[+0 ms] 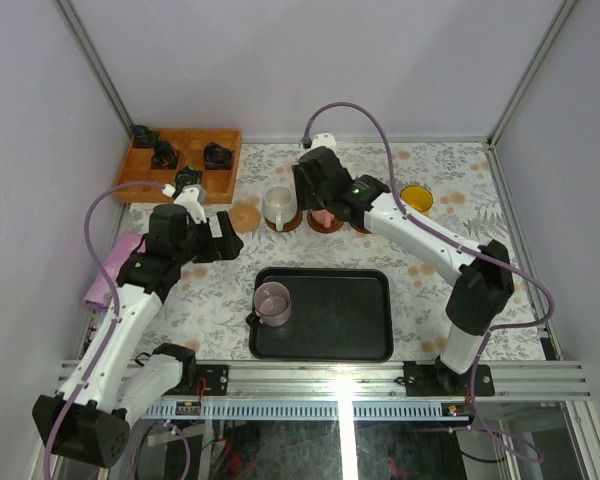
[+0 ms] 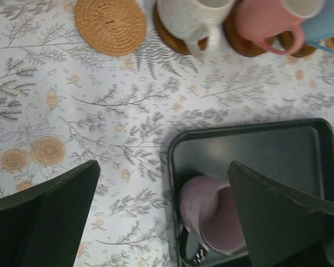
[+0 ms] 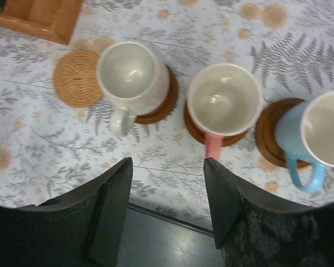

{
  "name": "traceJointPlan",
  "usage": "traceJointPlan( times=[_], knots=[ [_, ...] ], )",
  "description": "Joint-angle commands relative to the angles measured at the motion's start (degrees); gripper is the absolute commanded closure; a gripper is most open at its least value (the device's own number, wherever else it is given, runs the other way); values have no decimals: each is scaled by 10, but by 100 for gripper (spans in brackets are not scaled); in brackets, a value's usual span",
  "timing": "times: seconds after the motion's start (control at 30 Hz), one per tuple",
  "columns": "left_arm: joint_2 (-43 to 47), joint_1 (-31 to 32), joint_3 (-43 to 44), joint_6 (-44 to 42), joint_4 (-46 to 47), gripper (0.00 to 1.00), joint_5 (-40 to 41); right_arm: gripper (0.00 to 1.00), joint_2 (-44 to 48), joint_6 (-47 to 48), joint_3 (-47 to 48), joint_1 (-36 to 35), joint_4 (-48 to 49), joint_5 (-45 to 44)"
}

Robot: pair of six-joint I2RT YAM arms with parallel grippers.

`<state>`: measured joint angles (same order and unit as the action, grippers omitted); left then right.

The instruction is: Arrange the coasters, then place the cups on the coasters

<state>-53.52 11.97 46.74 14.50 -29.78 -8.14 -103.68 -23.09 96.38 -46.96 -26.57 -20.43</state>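
Beside cream mug (image 3: 132,78), woven round coaster (image 3: 77,78)

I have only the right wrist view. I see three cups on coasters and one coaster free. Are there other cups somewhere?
Observer: Yes. A mauve cup stands in the black tray, at its left end.
Operator: Only this one?
Observer: No, a yellow cup stands at the right of the blue cup, in the same row.
Operator: What does the left pincer do?
Observer: The left pincer is open and empty, above the cloth near the tray's far left corner.
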Motion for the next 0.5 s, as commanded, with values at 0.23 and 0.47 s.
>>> traceJointPlan(
  times=[0.23, 0.47],
  knots=[
    [46, 15, 67, 79, -174, 0, -117, 38, 81, 19, -93, 37, 51, -30],
    [93, 39, 18, 143, -200, 0, -103, 38, 123, 38, -106, 37, 71, 1]
  ],
)
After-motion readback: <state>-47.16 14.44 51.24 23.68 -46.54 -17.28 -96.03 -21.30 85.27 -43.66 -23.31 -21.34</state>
